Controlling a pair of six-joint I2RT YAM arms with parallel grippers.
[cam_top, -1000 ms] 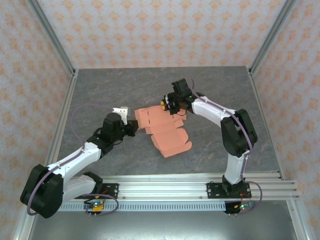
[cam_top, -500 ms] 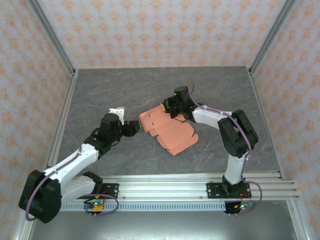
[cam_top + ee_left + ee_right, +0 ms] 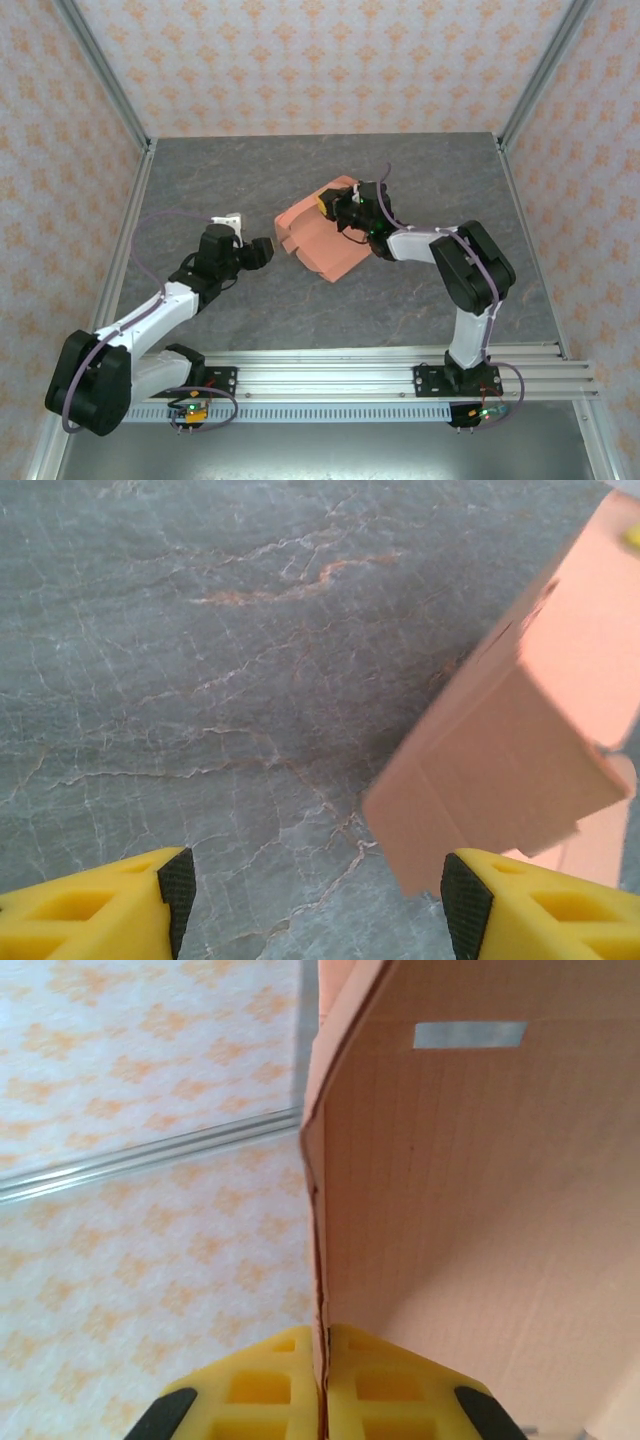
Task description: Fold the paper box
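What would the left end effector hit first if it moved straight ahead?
Probably the box, lying ahead off one fingertip; depth is unclear, so it might touch the table first.

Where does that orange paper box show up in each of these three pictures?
Top external: paper box near the picture's centre.
Left wrist: paper box on the right side.
Right wrist: paper box across the right half, pinched by the right end effector.
Shared landmark: grey marbled table, top and left wrist.
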